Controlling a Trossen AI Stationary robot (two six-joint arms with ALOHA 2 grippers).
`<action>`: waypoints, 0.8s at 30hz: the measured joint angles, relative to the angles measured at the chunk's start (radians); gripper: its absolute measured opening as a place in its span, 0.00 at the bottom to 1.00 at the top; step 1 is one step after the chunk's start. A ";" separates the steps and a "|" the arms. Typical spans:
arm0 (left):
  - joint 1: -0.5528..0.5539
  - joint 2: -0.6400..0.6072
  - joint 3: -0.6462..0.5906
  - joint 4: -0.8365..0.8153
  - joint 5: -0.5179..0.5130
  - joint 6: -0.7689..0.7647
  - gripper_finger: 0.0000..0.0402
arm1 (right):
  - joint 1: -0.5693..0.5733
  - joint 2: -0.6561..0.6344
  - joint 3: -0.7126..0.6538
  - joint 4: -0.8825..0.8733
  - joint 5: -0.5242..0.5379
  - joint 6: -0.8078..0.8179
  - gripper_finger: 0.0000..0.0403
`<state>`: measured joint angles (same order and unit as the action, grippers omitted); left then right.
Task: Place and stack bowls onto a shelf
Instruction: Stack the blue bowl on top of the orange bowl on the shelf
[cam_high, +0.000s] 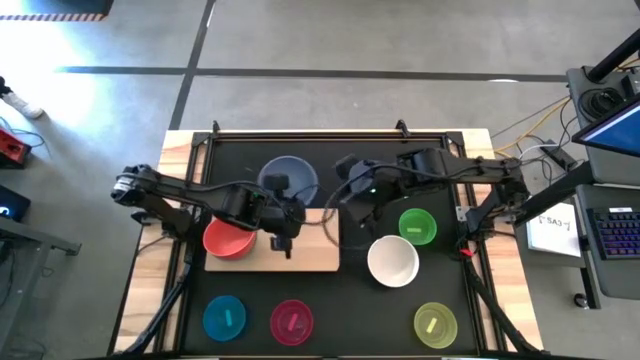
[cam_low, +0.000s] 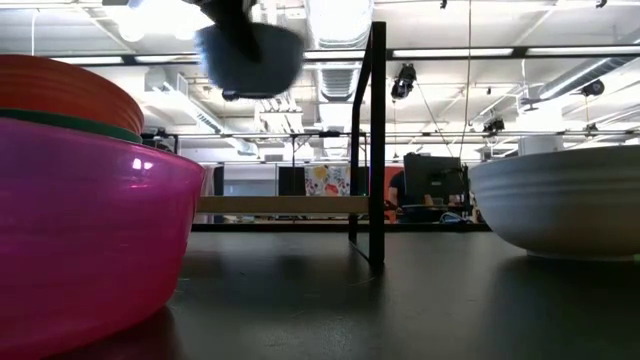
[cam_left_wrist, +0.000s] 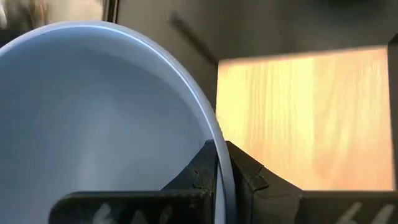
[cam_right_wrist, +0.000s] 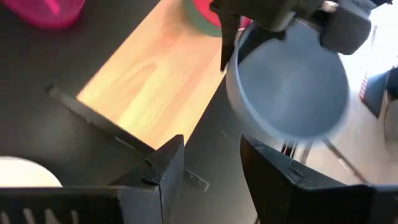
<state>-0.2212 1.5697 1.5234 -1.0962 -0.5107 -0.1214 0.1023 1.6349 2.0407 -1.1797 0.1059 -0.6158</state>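
My left gripper (cam_high: 278, 200) is shut on a blue bowl (cam_high: 292, 178), held up above the table just beyond the far edge of the shelf (cam_high: 310, 250), a pale wooden board. On the shelf's left end a red bowl (cam_high: 230, 238) sits nested in a dark green one (cam_low: 70, 122). My right gripper (cam_right_wrist: 211, 149) hangs open and empty to the right of the blue bowl (cam_right_wrist: 292, 87), above the shelf's far right corner. A green bowl (cam_high: 417, 225), a white bowl (cam_high: 393, 260), a cyan bowl (cam_high: 225, 318), a magenta bowl (cam_high: 292, 320) and a yellow-green bowl (cam_high: 435, 325) rest on the black tabletop. My left gripper pinches the blue bowl's rim (cam_left_wrist: 211, 134), one finger (cam_left_wrist: 196, 174) inside the bowl and one finger (cam_left_wrist: 255, 174) outside its wall. The fingers come slanting down from the table's left. The bowl (cam_low: 250, 55) hangs clear of table and shelf, mouth roughly upward.
A black frame post (cam_low: 377, 140) rises near the table's middle, with a rail along the far edge (cam_high: 300, 132). The right half of the shelf (cam_left_wrist: 305, 118) is bare wood. Wooden table strips (cam_high: 150, 290) flank the black top.
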 joint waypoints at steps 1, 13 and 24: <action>-0.004 -0.008 0.000 -0.042 0.004 -0.060 0.00 | -0.001 -0.008 0.000 0.003 0.001 0.014 0.37; -0.139 -0.124 0.021 -0.267 0.210 -0.667 0.00 | -0.064 -0.035 0.000 -0.004 0.006 0.106 0.37; -0.272 -0.114 0.018 -0.304 0.345 -0.974 0.00 | -0.129 0.010 -0.008 -0.020 -0.001 0.122 0.34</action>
<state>-0.4930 1.4553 1.5415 -1.4001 -0.1658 -1.0959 -0.0269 1.6444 2.0331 -1.1999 0.1047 -0.4934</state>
